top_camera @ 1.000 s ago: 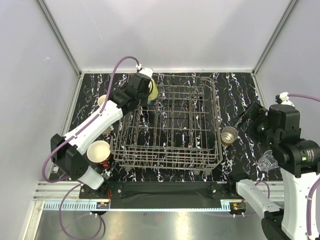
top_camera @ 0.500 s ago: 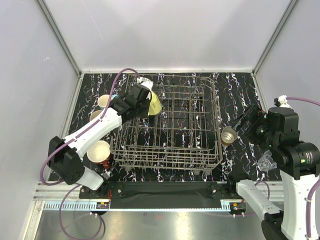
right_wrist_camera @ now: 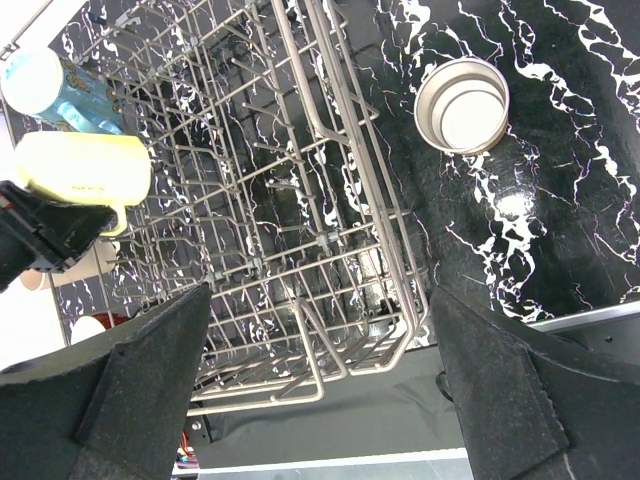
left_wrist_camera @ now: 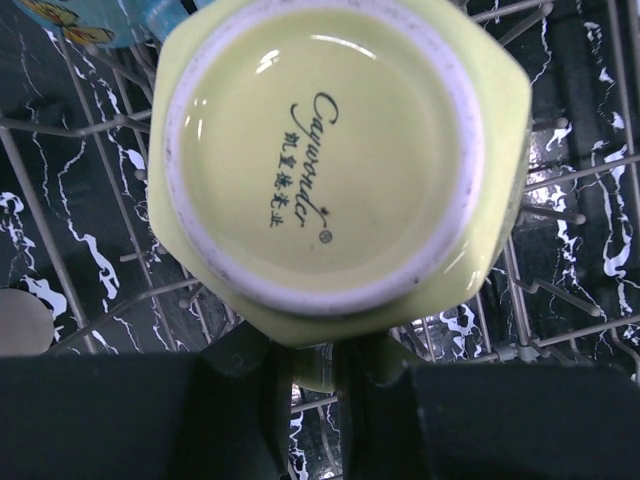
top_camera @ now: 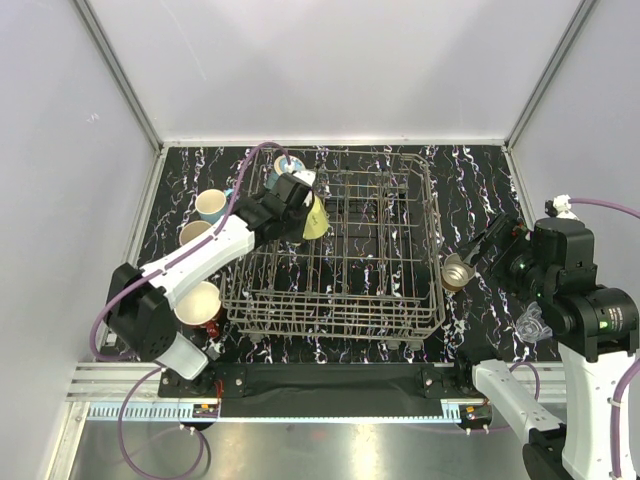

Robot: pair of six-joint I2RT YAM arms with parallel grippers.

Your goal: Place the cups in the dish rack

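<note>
My left gripper (top_camera: 301,211) is shut on the handle of a yellow-green cup (top_camera: 314,216), held on its side over the back left part of the grey wire dish rack (top_camera: 405,318). The left wrist view shows the cup's base (left_wrist_camera: 325,150) filling the frame, with its handle pinched between my fingers (left_wrist_camera: 250,400). A light blue cup (top_camera: 286,166) sits at the rack's back left corner. My right gripper (right_wrist_camera: 320,400) hangs open and empty to the right of the rack, near a steel tumbler (top_camera: 458,271) standing on the table.
On the table left of the rack stand a pale blue mug (top_camera: 211,205), a cream mug (top_camera: 194,233) and a red mug (top_camera: 199,304). A small clear glass (top_camera: 532,323) lies at the right by my right arm. Grey walls enclose the black marbled table (top_camera: 470,175).
My left arm has carried the yellow-green cup from the rack's back left corner to the right and nearer, over the rack. The light blue cup now shows. The right arm has shifted slightly nearer.
</note>
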